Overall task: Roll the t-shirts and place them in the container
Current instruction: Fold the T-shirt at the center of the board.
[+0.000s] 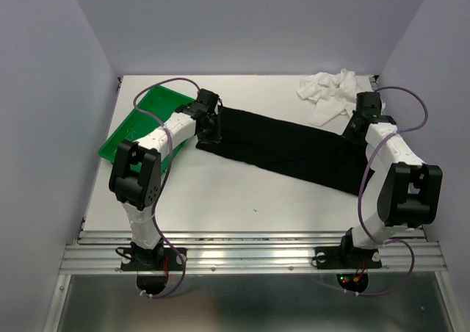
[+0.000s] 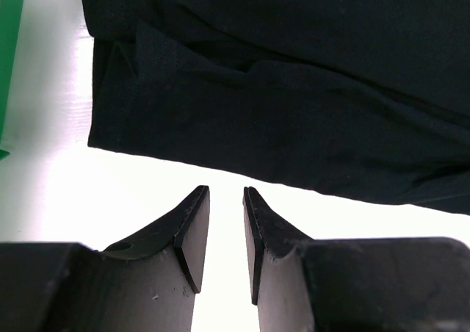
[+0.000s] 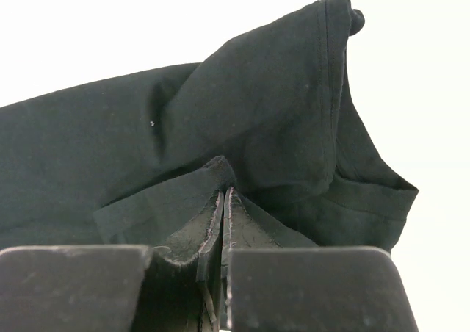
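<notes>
Pinching a fold at the 3 o'clock end of black t-shirt (image 1: 286, 148) in clenched right gripper (image 3: 223, 200), leaving left gripper (image 2: 226, 200) part-open, empty, just short of its 10 o'clock hem, ignoring white t-shirt (image 1: 329, 93) crumpled at 1 o'clock, probably risking slip or skewed roll from one-sided pull.

arms (image 1: 170, 131): white links, black joints | cables (image 1: 170, 79): purple | tool fingers (image 2: 192, 233): black wedges
</notes>
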`<state>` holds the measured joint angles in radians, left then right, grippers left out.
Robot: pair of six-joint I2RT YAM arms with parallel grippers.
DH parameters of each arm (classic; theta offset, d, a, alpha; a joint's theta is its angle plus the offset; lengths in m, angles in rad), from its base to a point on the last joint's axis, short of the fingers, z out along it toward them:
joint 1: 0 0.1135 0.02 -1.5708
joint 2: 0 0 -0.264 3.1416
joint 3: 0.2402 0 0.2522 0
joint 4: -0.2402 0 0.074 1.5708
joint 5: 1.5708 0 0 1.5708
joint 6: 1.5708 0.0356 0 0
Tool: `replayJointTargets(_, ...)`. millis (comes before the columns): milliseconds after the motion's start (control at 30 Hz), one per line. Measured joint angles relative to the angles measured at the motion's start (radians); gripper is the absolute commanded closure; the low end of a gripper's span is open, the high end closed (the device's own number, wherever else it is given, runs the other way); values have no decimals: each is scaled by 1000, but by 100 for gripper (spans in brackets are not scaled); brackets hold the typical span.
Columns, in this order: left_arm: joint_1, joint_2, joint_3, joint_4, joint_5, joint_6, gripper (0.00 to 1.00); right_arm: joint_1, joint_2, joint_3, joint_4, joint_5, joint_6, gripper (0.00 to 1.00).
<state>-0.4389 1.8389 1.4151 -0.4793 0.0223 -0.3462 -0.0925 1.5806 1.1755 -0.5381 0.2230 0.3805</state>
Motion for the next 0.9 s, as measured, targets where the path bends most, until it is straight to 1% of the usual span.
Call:
replayJointTargets(300, 0, 0, -1, 0, 0, 0, 64, 0, 6, 64, 1, -6, 0, 99)
replayJointTargets(467, -1, 0, -1, -1, 0, 0, 64, 0, 40, 107, 9, -6, 0, 99)
replayJointTargets(767, -1, 0, 1, -5, 0, -1, 63, 0, 91, 137, 23, -24, 0, 99)
replayJointTargets(833, -1, 5, 20, -19, 1, -3, 63, 0, 91, 138, 25, -29, 0, 99)
replayJointTargets(900, -1, 30, 81, -31, 12, -4, 63, 0, 92, 138, 28, -30, 0, 99)
